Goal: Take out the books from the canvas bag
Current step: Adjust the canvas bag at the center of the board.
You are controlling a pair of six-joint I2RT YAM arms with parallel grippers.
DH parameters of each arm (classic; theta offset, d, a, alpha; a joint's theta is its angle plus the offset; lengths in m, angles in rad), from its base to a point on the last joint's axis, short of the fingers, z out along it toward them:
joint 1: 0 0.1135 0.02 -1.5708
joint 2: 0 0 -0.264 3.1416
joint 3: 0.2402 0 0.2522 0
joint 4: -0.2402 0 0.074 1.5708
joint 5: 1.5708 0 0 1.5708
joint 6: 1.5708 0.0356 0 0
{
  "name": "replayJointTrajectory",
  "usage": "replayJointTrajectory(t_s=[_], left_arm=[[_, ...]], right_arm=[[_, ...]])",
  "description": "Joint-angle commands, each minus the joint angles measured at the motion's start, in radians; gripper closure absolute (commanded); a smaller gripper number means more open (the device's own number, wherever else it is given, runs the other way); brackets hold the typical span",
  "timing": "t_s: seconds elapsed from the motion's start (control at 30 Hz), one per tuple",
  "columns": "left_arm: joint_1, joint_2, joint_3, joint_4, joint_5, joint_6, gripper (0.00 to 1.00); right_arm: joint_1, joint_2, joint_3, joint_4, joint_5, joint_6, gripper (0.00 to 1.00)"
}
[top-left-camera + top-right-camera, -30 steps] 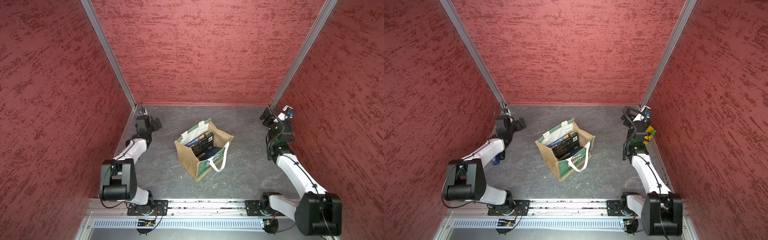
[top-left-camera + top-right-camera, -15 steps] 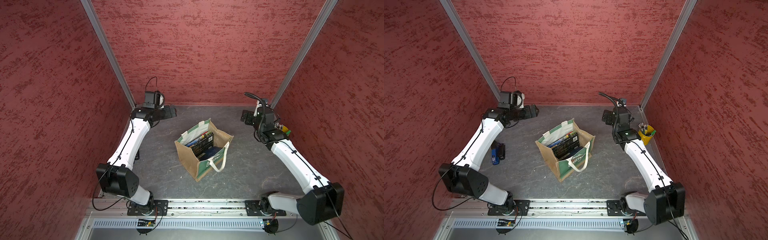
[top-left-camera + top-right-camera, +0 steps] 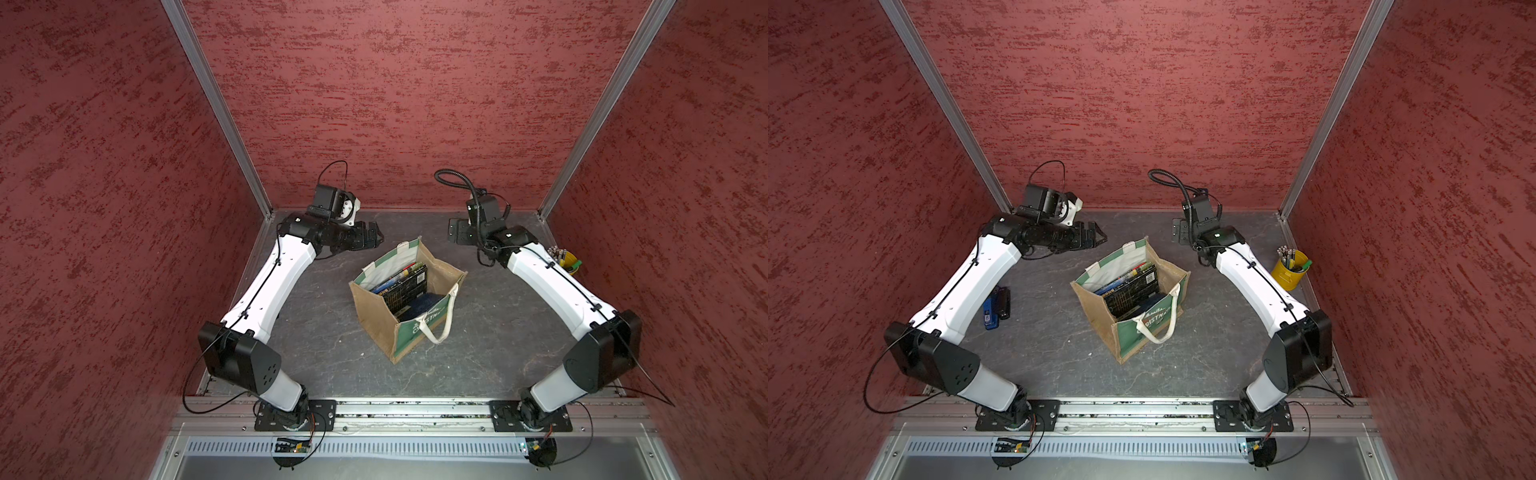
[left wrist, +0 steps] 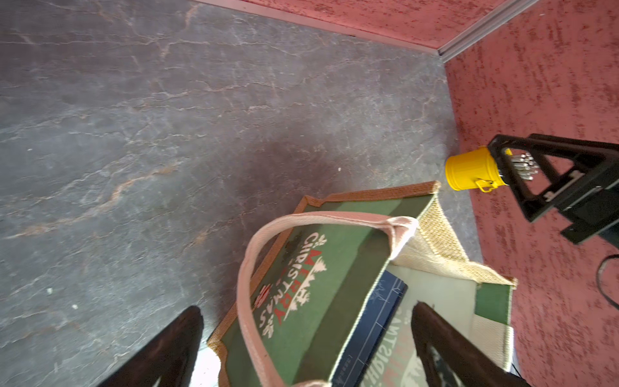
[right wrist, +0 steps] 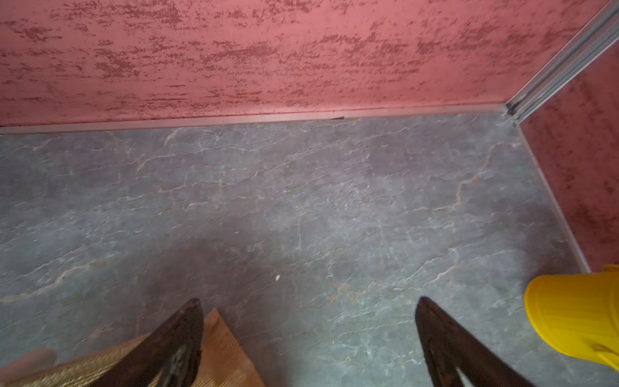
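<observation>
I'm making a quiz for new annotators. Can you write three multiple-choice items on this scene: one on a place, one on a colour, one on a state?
1. The books are: A spread on the table; B inside the canvas bag; C under the bag.
2. The pencil cup is: A yellow; B green; C white.
3. The left gripper is: A shut on a book; B shut on a handle; C open and empty.

Answers: 1 B, their covers stand in the bag's open mouth. 2 A, its wall is bright yellow. 3 C, its fingers are spread and it hangs apart from the bag.
</observation>
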Motion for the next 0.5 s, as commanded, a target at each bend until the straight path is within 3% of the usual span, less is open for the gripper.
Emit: replayJointTrajectory(t_s=[0.0,0.3,0.47], left_arm=[[-0.022,0.023,0.058,-0.059,0.08,0.041,0.03],[-0.081,0.058,-0.005,-0.096,0.093,0.093,0.09],[-0.128,0.072,-0.037,-0.104,0.056,0.11,0.22]], right_arm=[[0.021,0.017,0.096,-0.092,-0.056,0.067,0.01],[0.176,0.016,0.231,-0.289,-0.226,0.216,0.2],[0.306,0.034,0.225,-0.311,-0.273,0.353,0.25]])
